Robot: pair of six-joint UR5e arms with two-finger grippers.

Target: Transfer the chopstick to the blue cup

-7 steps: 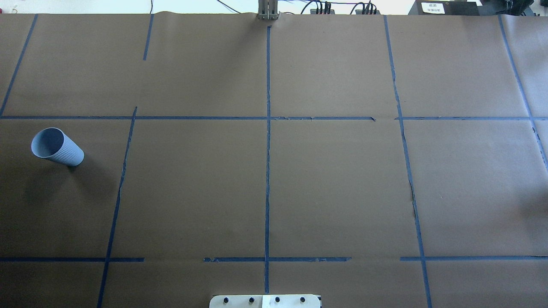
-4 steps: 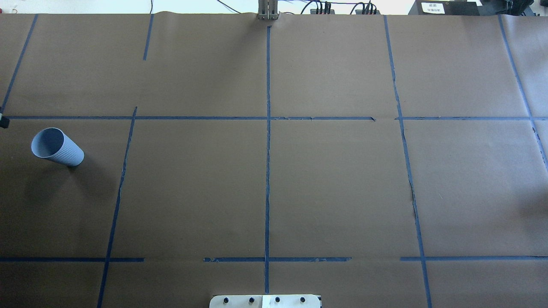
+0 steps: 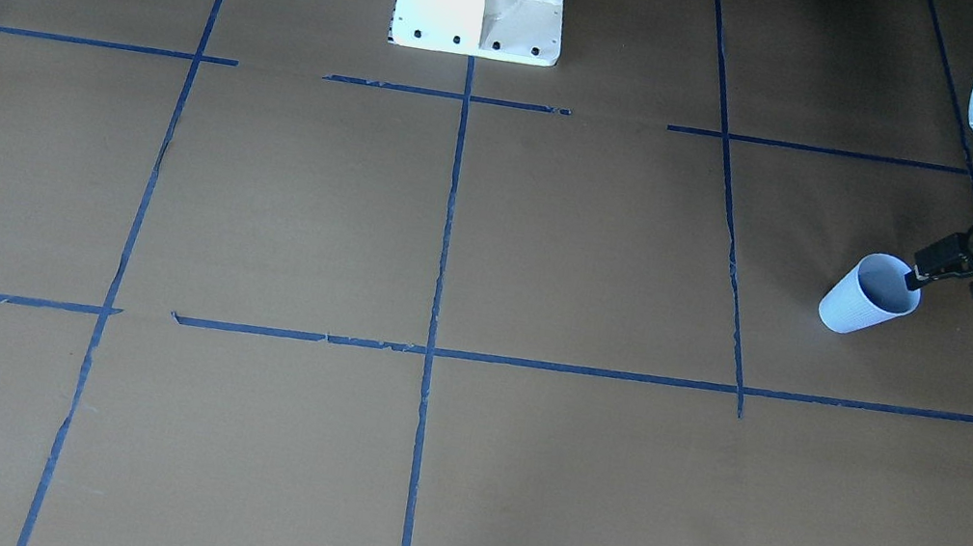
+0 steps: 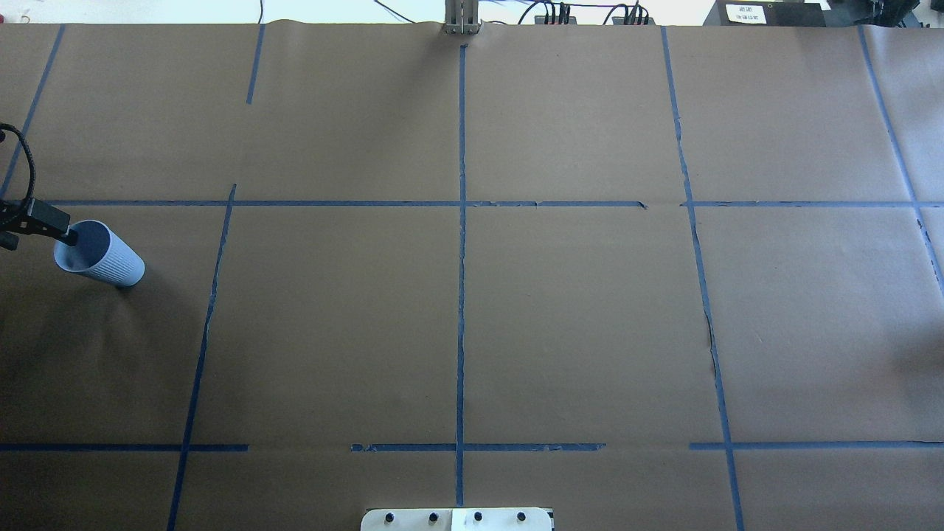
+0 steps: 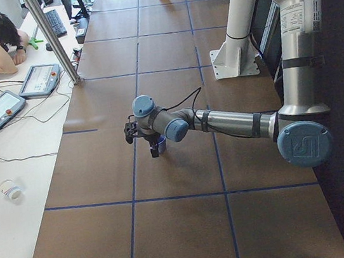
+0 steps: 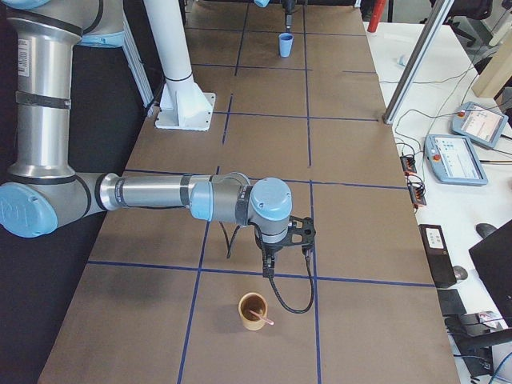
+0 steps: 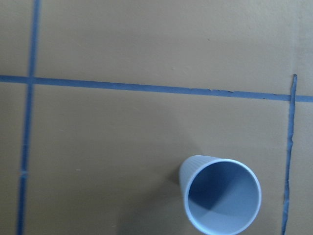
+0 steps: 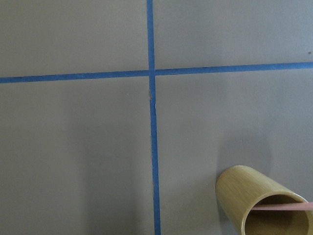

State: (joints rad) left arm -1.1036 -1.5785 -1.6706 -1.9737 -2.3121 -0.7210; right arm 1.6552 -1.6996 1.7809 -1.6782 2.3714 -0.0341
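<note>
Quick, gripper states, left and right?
Left gripper: by the blue cup, open.
Right gripper: near the wooden cup holding the chopstick, open.

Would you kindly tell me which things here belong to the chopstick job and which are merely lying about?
Job in hand:
- blue cup
- chopstick, inside the wooden cup
- left gripper, near the blue cup
- right gripper, near the wooden cup

Lying about:
- teach pendants
- paper cup on the side table

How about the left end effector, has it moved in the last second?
Yes. The left end effector came in from the overhead view's left edge to the cup's rim.
</note>
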